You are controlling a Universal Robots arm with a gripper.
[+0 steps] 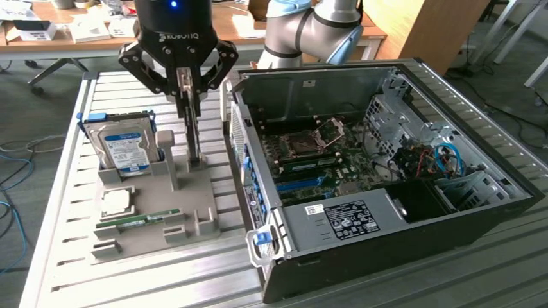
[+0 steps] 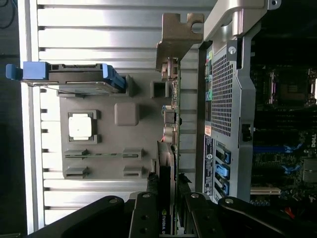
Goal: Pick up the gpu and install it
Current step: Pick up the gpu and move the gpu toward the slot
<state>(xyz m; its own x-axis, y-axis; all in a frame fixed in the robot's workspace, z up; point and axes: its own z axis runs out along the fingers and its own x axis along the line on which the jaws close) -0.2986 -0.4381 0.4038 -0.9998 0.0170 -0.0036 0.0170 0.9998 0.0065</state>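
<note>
The black two-finger gripper (image 1: 188,96) (image 2: 167,191) is clamped onto the thin flat tan-brown gpu card (image 1: 196,138) (image 2: 166,168), pinching it near its upper edge, one finger on each face. The card hangs straight down, edge-on to the exterior camera. Its lower end is right at the slot of the grey plastic parts holder (image 1: 192,192) (image 2: 143,139). Honestly can't tell if it's still seated in there or already lifted a hair. From the wrist camera the card is seen along its edge, with its bent silver metal bracket (image 2: 178,34) at the far end from the fingers.

The rest of the holder is still stocked. The thick silver hard drive with the blue label (image 1: 124,149) (image 2: 79,79) stands in its blue-railed cradle, to the exterior view's left of the card. The square silver processor chip (image 1: 117,202) (image 2: 80,126) lies flat in its pocket. The short narrow green memory stick (image 1: 137,221) (image 2: 99,154) sits in a slot just beside the chip.

The holder rests on the ribbed aluminium table (image 1: 128,276) (image 2: 99,20). Just beside it, on the exterior view's right, is the black desktop computer case (image 1: 411,250) (image 2: 223,89), lying on its side with the panel off. The green motherboard (image 1: 317,160) is open to view inside.
</note>
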